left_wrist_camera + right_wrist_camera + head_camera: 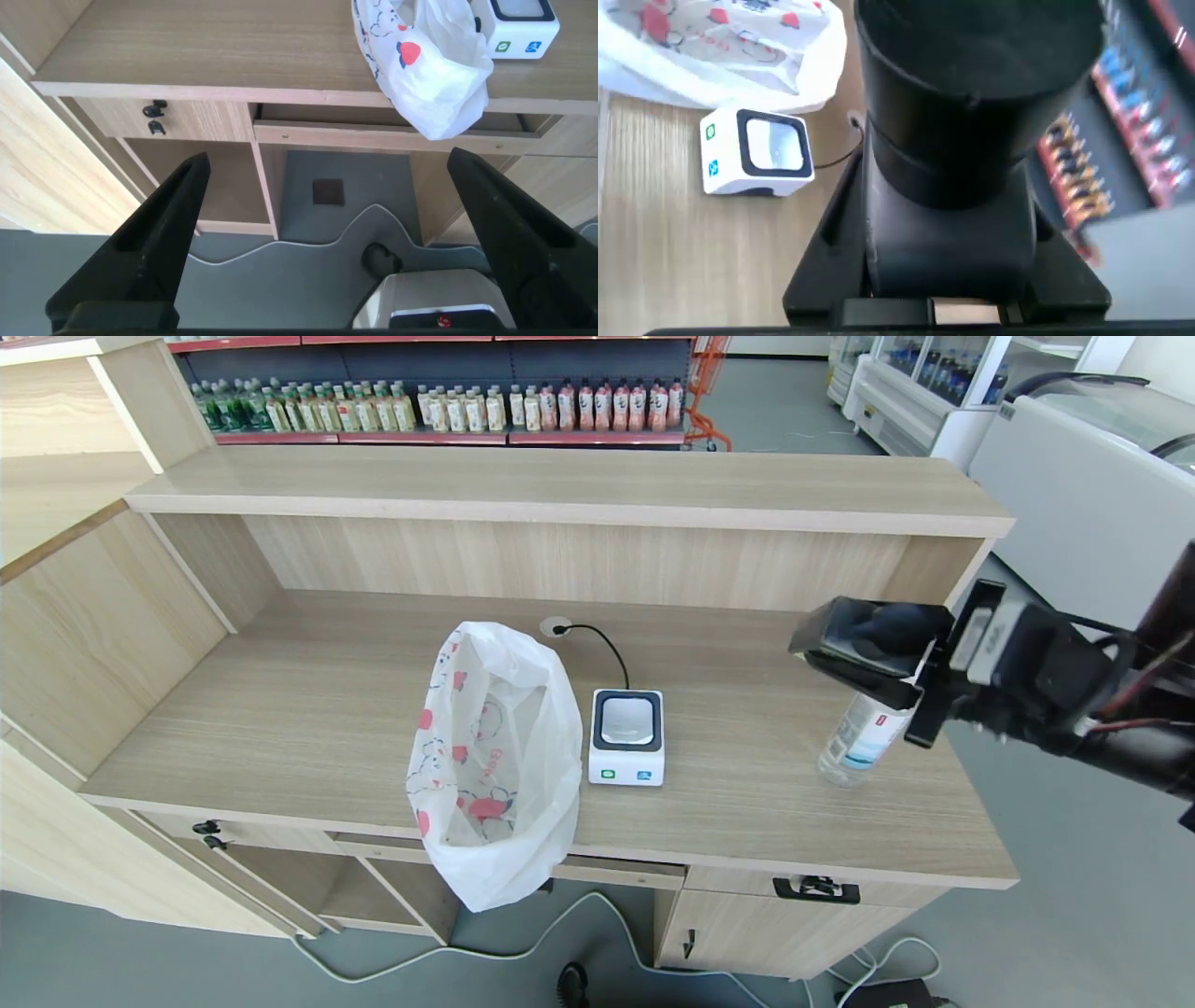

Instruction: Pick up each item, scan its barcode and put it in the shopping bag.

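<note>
Where right claw (840, 649) seemingly caps bottle (861, 739), top hidden

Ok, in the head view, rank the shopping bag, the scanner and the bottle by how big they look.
1. The shopping bag, clearly the largest.
2 or 3. The scanner and the bottle look about alike. The bottle's top is hidden behind the right gripper, so I won't rank those two.

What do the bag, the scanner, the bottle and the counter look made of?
Bag: thin white plastic film, crinkled and slightly glossy, printed in red.
Scanner: hard white plastic, smooth, with a dark-framed glassy window.
Bottle: probably clear plastic; see-through, with a label.
Counter: pale wood-grain board, matte, likely laminate.
</note>
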### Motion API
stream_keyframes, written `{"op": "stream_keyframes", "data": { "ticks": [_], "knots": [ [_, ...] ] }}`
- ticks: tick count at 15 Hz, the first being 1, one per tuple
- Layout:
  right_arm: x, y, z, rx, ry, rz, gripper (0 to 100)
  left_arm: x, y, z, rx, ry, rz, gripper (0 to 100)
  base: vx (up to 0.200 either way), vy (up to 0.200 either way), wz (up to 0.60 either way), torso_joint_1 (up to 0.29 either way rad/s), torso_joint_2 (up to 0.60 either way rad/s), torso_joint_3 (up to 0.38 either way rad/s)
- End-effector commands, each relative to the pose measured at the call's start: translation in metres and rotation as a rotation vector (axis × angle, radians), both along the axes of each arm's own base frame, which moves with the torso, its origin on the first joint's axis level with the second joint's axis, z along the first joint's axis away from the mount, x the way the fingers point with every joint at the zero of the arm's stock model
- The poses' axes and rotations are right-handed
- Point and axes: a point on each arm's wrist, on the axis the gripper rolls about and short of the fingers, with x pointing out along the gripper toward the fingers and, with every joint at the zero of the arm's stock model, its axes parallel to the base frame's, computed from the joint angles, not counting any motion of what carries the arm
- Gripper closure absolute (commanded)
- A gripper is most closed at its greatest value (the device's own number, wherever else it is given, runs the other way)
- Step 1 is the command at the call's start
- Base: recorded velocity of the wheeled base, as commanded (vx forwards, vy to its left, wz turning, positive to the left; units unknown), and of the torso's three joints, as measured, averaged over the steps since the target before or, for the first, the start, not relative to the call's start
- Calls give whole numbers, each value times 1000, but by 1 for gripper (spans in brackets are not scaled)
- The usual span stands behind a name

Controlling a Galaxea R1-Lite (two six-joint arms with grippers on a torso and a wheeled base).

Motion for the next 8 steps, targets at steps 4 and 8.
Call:
{"op": "stream_keyframes", "data": {
  "ticks": [4,8],
  "knots": [
    [-58,12,25,-355,-731,360,100,0,0,0,0,1,0,0,0,0,0,0,0,0],
    [-76,34,35,-363,-1060,456,100,0,0,0,0,1,0,0,0,0,0,0,0,0]
  ]
}}
